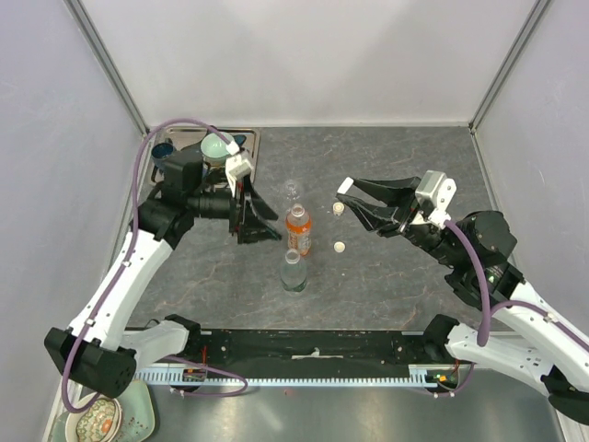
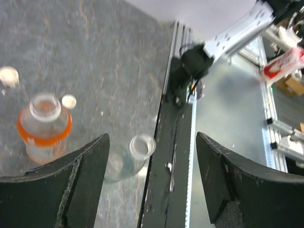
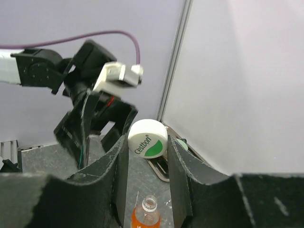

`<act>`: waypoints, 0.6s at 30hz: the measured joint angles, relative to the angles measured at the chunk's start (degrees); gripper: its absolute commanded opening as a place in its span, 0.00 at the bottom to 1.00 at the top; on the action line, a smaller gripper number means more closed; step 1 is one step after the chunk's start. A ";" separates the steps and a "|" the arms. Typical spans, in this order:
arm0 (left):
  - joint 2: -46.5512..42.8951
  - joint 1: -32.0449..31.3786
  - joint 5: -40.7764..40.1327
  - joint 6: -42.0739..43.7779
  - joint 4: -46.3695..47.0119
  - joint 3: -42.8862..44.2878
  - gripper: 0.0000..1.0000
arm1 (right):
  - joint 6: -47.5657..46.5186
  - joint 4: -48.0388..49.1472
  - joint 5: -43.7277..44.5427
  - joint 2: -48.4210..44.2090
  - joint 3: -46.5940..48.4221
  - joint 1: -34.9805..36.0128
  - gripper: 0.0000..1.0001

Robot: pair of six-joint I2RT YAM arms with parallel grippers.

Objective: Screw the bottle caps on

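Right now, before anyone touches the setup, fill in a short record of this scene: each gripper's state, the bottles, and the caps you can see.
Left gripper: open, holding nothing
Right gripper: shut on a white cap with a green logo
Orange bottle: upright, uncapped
Greenish bottle: upright, uncapped, nearest the arm bases
Small clear bottle: upright, farthest back
Loose cap: lying right of the orange bottle

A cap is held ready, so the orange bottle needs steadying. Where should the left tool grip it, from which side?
I'd grip the orange bottle across its labelled body, below the neck, coming level from the left arm's side. It stands upright, its open mouth must stay free, the clear bottle and greenish bottle block far and near, and the open left tool sits there.
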 measured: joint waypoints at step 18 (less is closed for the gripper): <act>-0.92 -4.94 -1.60 21.20 -6.71 -14.88 1.00 | 0.24 -4.39 2.29 0.39 1.95 0.00 0.27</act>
